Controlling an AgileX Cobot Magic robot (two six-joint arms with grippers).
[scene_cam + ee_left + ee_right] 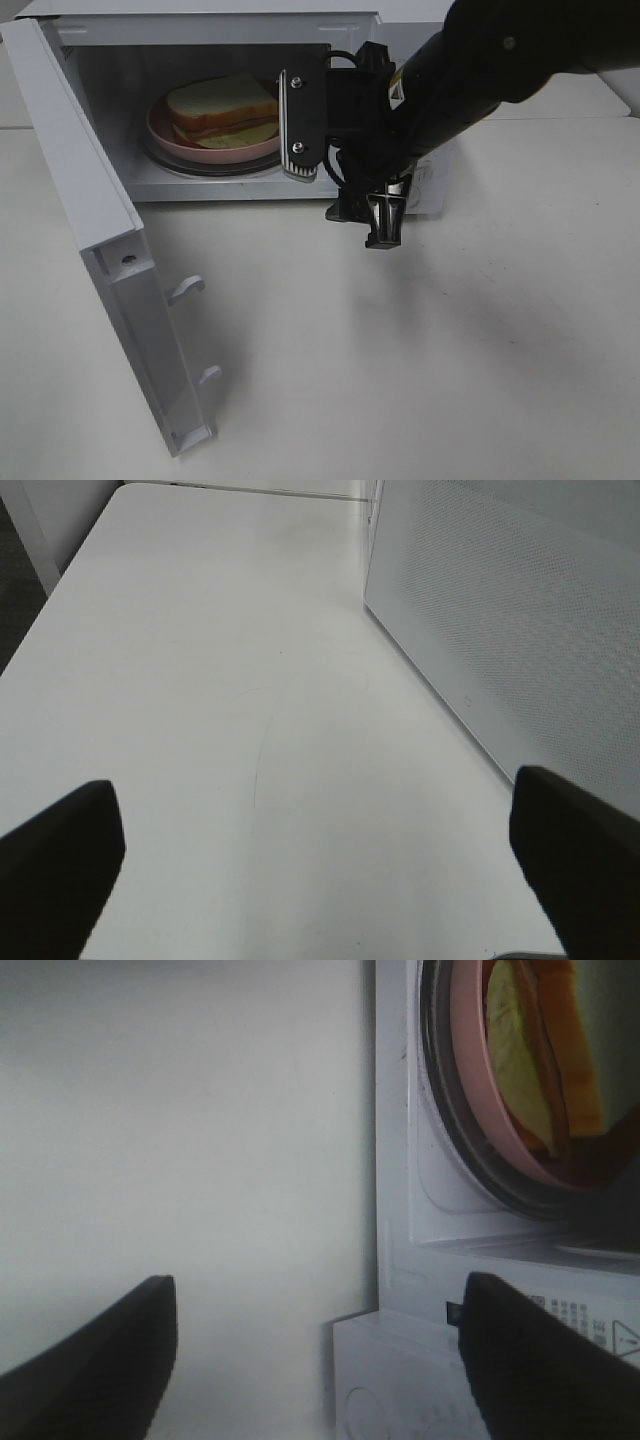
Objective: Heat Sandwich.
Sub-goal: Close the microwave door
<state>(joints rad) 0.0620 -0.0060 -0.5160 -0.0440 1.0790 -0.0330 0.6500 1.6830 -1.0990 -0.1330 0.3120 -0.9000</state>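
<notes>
Inside the microwave [200, 30], the sandwich [222, 112] sits on its pink plate [158, 127]. Right pincer [365, 215] is partly open and empty, left pincer [315, 860] wide and empty. Next job, I think: push the door [120, 290] shut

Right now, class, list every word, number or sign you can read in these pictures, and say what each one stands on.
Nothing can be read for certain.
Label on the front of the microwave: rows of tiny print, too small and blurred to read.
Same label: a triangle sign, contents unclear.
</notes>
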